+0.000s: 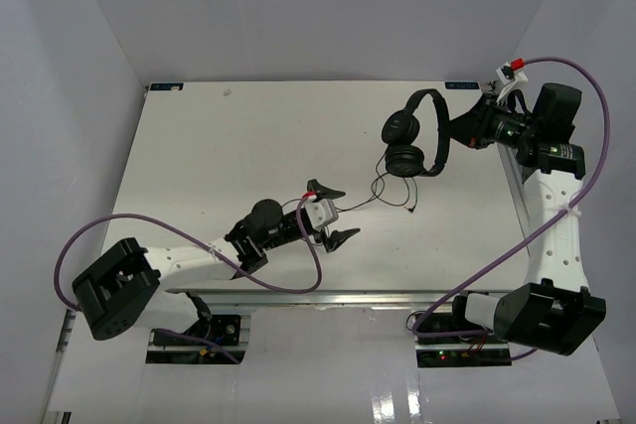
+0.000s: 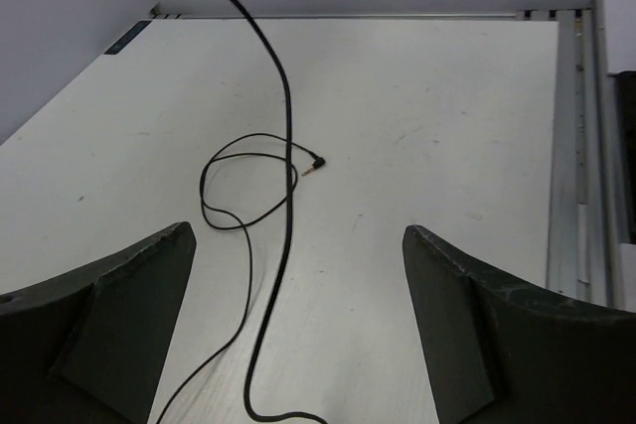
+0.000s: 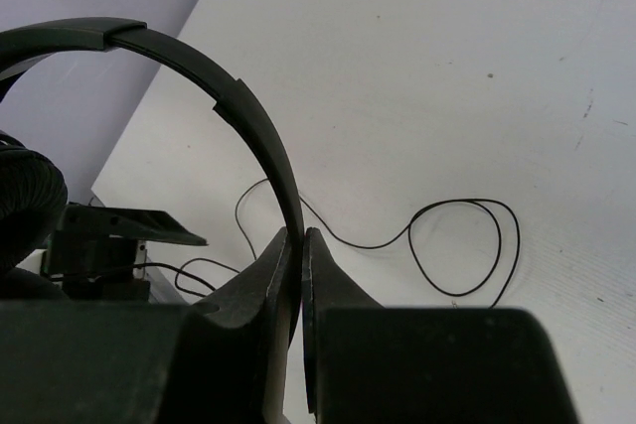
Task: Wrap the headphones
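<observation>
While spread astride the cord [image 2: 286, 126], left end effector [image 1: 336, 212]; right end effector [image 3: 300, 245] pinching headband [image 3: 248, 116] of headphones [image 1: 405, 141].

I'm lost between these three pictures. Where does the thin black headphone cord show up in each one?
Top external: the cord trails down from the headphones, right of centre.
Left wrist: it runs from top to bottom, left of centre.
Right wrist: it lies in a loop at the lower right.
Shared landmark: the white table beneath it, in all three views.

White table [image 1: 219, 146] with thin black headphones cord [image 2: 289, 126] looped across it
</observation>
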`<act>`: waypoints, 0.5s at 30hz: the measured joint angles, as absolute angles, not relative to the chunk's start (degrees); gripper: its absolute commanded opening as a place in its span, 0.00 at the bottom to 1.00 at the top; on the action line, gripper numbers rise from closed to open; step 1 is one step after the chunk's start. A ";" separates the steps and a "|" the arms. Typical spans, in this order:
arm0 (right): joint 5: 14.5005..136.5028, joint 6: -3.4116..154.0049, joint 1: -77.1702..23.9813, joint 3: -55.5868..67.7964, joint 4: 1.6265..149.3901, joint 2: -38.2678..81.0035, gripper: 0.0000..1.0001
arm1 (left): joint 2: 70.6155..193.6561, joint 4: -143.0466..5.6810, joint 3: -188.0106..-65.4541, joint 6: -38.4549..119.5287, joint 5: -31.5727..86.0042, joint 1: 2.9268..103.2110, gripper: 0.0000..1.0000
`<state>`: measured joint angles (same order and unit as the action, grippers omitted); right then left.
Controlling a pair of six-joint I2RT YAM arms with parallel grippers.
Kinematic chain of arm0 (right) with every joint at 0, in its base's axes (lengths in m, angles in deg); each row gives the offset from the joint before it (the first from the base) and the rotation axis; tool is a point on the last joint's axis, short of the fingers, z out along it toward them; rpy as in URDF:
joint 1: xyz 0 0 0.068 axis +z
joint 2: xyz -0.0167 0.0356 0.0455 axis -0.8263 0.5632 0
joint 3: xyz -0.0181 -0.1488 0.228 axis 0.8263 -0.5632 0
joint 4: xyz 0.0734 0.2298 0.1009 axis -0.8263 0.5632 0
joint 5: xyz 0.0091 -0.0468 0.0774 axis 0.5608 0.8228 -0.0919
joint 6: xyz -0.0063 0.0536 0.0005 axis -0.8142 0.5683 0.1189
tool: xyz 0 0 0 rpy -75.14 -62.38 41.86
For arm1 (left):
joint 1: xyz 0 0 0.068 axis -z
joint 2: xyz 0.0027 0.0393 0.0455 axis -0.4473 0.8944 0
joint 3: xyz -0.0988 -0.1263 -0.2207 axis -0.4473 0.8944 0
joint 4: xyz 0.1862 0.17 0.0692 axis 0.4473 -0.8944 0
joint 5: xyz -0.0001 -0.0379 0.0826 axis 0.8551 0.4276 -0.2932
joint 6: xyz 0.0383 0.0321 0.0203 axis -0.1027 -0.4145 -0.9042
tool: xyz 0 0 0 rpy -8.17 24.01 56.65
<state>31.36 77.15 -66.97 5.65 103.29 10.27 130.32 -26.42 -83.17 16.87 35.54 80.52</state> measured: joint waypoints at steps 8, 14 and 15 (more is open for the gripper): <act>28.79 81.44 -67.79 5.76 101.80 8.76 0.08 | 136.21 -26.08 -85.64 13.94 28.94 80.55 0.83; 27.51 83.47 -68.92 5.78 101.40 8.27 0.08 | 136.02 -24.66 -82.77 14.32 27.15 80.54 0.73; 27.19 83.92 -69.12 5.78 101.25 8.27 0.08 | 136.02 -24.15 -81.84 14.62 27.00 80.52 0.71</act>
